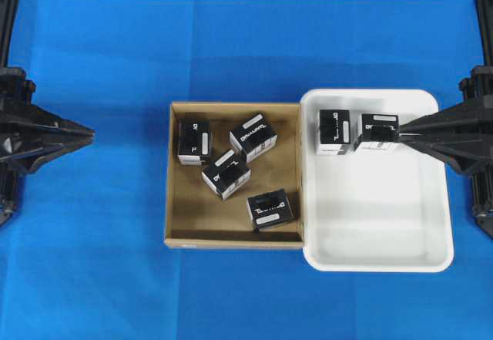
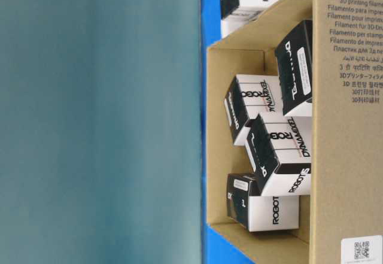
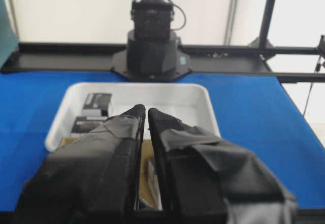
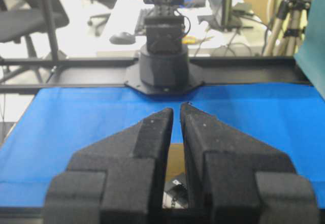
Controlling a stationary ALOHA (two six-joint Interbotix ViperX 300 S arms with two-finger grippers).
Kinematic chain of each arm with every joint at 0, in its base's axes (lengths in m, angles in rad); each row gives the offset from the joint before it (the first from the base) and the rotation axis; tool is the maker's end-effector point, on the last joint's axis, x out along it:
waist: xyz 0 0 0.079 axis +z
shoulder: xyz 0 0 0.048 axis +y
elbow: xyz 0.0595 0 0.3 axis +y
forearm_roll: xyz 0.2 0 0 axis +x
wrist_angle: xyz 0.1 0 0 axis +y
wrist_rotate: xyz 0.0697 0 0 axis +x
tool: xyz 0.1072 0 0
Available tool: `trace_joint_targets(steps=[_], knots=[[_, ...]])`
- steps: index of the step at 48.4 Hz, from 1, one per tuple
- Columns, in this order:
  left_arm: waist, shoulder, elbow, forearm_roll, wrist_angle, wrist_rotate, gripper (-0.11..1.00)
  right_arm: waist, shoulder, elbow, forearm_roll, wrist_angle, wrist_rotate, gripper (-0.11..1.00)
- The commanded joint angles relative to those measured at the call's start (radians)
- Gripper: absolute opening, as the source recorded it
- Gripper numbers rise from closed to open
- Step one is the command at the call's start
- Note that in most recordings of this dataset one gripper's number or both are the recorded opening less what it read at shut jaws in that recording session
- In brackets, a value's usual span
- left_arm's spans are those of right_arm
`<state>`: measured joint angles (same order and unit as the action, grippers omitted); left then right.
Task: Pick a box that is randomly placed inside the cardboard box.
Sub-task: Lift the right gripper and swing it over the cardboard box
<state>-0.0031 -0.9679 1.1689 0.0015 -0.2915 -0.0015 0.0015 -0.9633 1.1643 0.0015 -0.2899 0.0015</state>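
Observation:
The brown cardboard box (image 1: 179, 228) sits mid-table with several small black boxes lying loose in it, among them one at the left (image 1: 194, 141), one in the middle (image 1: 226, 174) and one nearest the front (image 1: 269, 208). The table-level view shows their white sides (image 2: 278, 153) behind the cardboard wall (image 2: 347, 156). My left gripper (image 1: 91, 132) hangs far to the left of the cardboard box, shut and empty (image 3: 147, 109). My right gripper (image 1: 400, 130) is over the white tray, its tip at the right edge of a black box (image 1: 379, 132) there. Its jaws (image 4: 176, 108) stand nearly together with nothing between them.
A white plastic tray (image 1: 385, 232) touches the cardboard box's right wall and holds two black boxes at its far end, the second (image 1: 333, 132) beside the first. Blue cloth (image 1: 92, 263) covers the table. Each arm's black base (image 3: 152, 51) stands at its own side.

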Motion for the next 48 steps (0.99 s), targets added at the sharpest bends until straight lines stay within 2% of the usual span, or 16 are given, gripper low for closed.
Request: trace_joint_targets(steps=[1,4,10,18,27,37,48], knots=[[0.025,0.034,-0.018,0.014,0.014,-0.012,0.14,-0.006,0.008,-0.005,0.011,-0.002,0.012,0.14],[0.025,0.048,-0.029,0.015,0.028,-0.012,0.12,-0.008,0.008,-0.011,0.046,0.026,0.017,0.15],[0.025,0.06,-0.057,0.015,0.058,-0.012,-0.03,-0.029,0.008,-0.041,0.114,0.15,0.046,0.03],[0.025,0.064,-0.084,0.015,0.144,-0.017,-0.06,-0.054,0.011,-0.114,0.115,0.354,0.072,0.01],[0.026,0.081,-0.118,0.015,0.29,-0.055,-0.06,-0.078,0.043,-0.233,0.114,0.597,0.132,0.01],[0.026,0.081,-0.12,0.015,0.314,-0.058,-0.06,-0.087,0.153,-0.376,0.114,0.813,0.147,0.01],[0.026,0.086,-0.13,0.014,0.328,-0.061,-0.07,-0.089,0.357,-0.551,0.114,0.991,0.147,0.01]])
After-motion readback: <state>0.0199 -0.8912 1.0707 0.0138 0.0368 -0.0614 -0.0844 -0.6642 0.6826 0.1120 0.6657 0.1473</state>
